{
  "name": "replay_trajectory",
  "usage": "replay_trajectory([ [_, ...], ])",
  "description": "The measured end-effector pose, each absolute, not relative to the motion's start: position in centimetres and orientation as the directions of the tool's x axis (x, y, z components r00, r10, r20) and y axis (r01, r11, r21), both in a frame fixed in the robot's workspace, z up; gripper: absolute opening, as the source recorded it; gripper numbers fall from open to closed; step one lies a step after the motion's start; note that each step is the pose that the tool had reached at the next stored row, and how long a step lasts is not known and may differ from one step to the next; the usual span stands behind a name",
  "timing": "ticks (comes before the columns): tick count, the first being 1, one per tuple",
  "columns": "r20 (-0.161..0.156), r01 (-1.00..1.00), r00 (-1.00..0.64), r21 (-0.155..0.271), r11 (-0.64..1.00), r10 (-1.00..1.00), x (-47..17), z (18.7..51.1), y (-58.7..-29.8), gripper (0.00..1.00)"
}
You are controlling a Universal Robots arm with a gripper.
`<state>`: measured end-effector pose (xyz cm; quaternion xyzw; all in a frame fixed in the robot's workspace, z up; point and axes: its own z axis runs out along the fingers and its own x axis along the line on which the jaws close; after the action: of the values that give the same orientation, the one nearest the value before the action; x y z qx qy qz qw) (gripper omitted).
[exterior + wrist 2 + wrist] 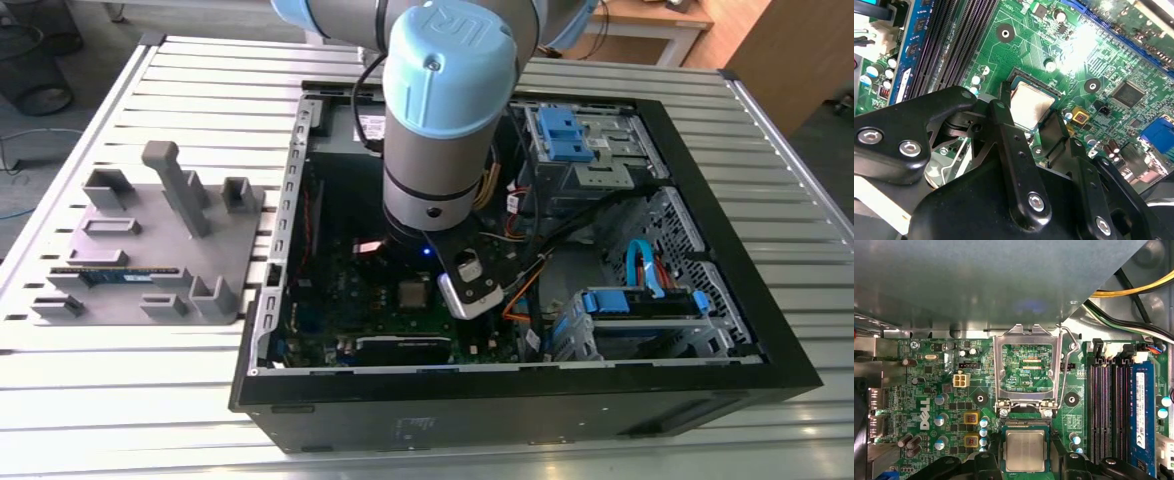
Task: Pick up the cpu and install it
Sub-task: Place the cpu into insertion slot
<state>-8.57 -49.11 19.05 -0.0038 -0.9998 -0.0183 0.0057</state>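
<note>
**Q:** Where does the cpu (1025, 450) lie?

**A:** Flat in its socket on the motherboard (909, 390), inside the open computer case (534, 405). It sits just beside the hinge of the raised socket frame (1027, 335), with the memory slots (1104, 415) near.

**Q:** And the gripper (1029, 110)?

**A:** Directly over the chip. Its fingers (1004, 125) stand parted, one to each side of the cpu, grasping nothing.
</note>
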Motion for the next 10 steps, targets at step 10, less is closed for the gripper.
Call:
replay_trajectory([
  [10,0.011,0.008,-1.000,0.037,0.999,0.007,-8.57,18.95,-49.11,0.47],
])
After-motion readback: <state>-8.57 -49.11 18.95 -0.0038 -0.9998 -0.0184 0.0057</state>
